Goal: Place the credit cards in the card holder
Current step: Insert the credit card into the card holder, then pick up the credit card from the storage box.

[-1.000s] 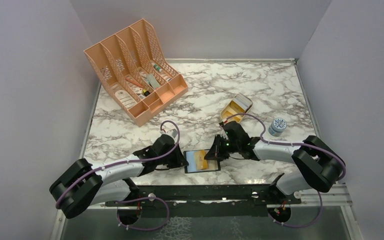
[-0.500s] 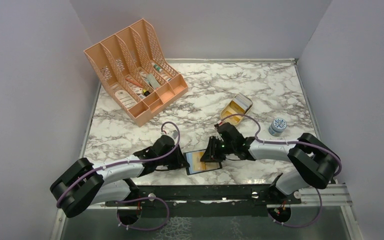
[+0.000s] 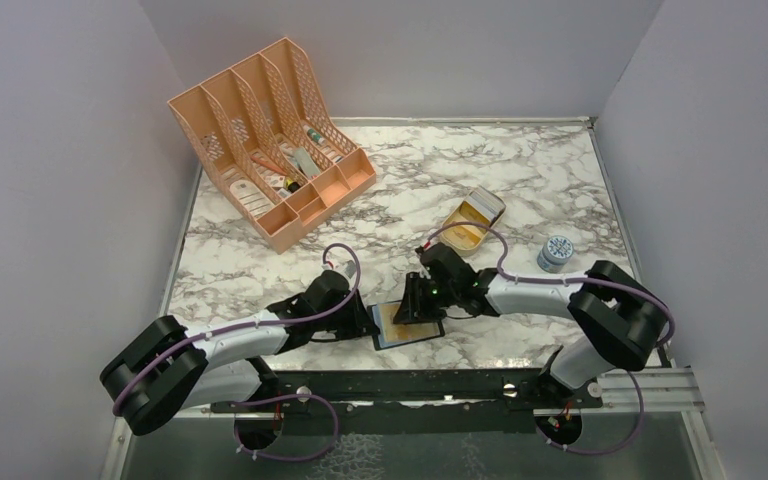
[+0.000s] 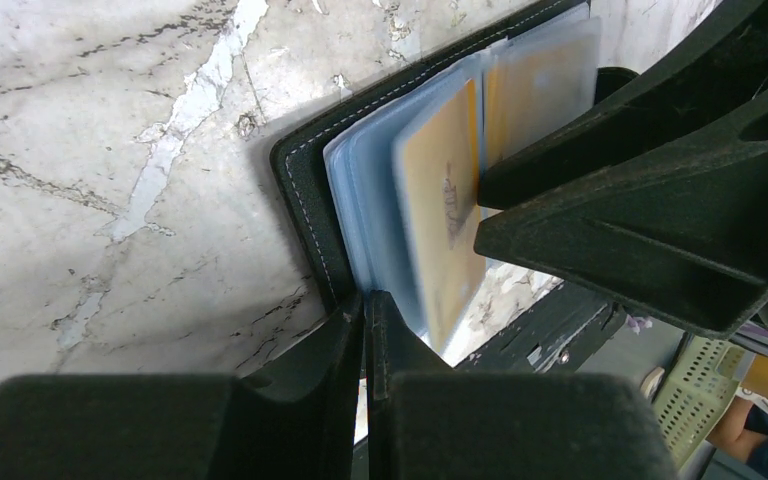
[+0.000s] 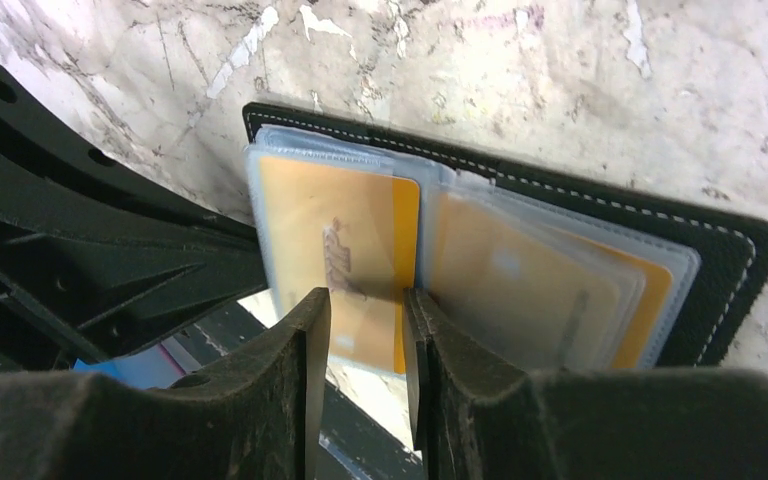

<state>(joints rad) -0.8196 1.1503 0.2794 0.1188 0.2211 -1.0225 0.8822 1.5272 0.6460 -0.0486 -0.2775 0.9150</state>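
Marble worktop [image 3: 520, 170] between pale lilac walls [image 3: 60, 150]: left hand [image 4: 365, 300] pinched on the left edge of the open black card holder [image 4: 305, 200], orange credit cards [image 5: 345, 230] sleeved inside, right hand [image 5: 365, 295] over it, fingers slightly parted, closed a second earlier.

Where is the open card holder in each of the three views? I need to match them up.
Top external: card holder low centre, between the two wrists.
Left wrist: card holder upper centre, running to the top edge.
Right wrist: card holder spans the middle, from left to right.
Shared landmark: the orange card in its clear sleeve.
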